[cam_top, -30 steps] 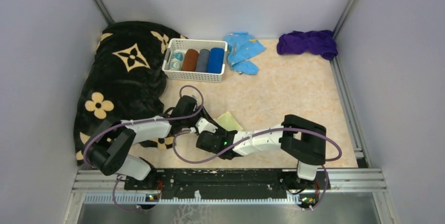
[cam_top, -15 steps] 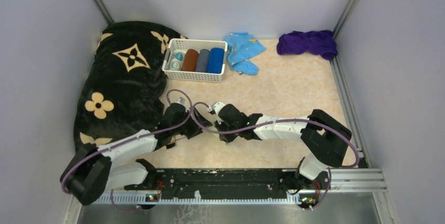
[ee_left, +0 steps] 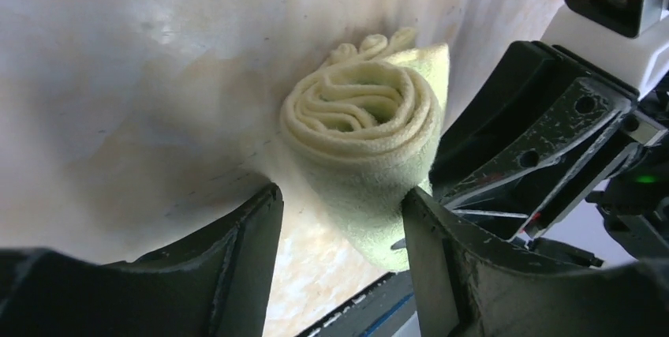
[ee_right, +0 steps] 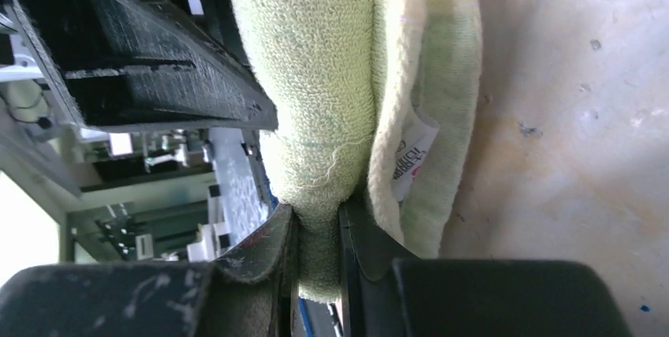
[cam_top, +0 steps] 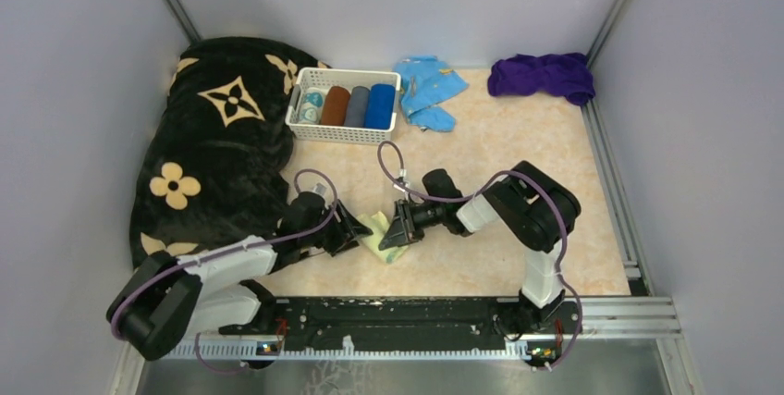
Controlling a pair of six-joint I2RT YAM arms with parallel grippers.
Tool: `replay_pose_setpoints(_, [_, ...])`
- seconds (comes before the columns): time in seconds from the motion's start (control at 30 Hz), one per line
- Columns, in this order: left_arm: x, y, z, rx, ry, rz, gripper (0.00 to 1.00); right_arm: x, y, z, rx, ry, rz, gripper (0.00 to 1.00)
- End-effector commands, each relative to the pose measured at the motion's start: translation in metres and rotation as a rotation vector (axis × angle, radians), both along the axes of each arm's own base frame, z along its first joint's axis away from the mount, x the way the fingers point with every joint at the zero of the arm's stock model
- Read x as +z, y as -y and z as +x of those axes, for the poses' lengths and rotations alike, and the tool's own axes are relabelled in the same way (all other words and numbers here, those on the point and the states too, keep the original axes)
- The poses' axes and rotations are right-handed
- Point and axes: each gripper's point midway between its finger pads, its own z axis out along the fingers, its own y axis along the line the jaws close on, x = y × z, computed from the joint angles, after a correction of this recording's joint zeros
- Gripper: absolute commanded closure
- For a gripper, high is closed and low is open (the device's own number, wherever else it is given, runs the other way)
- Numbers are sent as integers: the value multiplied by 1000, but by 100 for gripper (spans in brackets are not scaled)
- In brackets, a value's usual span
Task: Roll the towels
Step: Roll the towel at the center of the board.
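The peach table [cam_top: 483,161] spreads ahead of me, with the blanket [cam_top: 213,127] heaped from nine to eleven o'clock. The purple towel [cam_top: 541,76] lies crumpled at one o'clock, not yet rolled. The basket [cam_top: 342,134] at twelve holds a rolled blue towel [cam_top: 380,105]. A second ago the yellow towel [cam_top: 381,236] was already a small bundle, partly hidden under my right arm; now it is a tight roll at six o'clock, so I judge this one nearly done. My right gripper [ee_right: 315,230] pinches its end, and my left gripper [ee_left: 339,211] stands spread around it. From above it is only a small lump. My left wrist shows the spiral, my right a sewn tag [ee_right: 410,155].
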Motion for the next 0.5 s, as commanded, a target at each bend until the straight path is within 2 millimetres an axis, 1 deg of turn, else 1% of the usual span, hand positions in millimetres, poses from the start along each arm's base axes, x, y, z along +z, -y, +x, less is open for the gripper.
replay_pose_setpoints(0.0, [-3, 13, 6, -24, -35, -9, 38, -3, 4, -9, -6, -54, 9, 87])
replay_pose_setpoints(0.1, [-16, 13, 7, -24, -91, 38, 43, -3, 14, 0, -29, 59, -105, 77])
replay_pose_setpoints(0.17, [-23, 12, 8, -20, -120, 72, 46, 0, 23, 8, -47, 159, -202, 68])
replay_pose_setpoints(0.27, [-32, 9, 6, -20, -154, 117, 49, 19, 33, 16, -71, 338, -319, 56])
replay_pose_setpoints(0.37, [-37, 5, 5, -17, -168, 143, 50, 35, 41, 20, -84, 529, -452, 49])
replay_pose_setpoints(0.43, [-39, 5, 5, -17, -171, 154, 50, 44, 43, 26, -112, 653, -530, 47])
replay_pose_setpoints(0.47, [-40, 4, 4, -18, -175, 162, 50, 49, 42, 25, -110, 700, -554, 46])
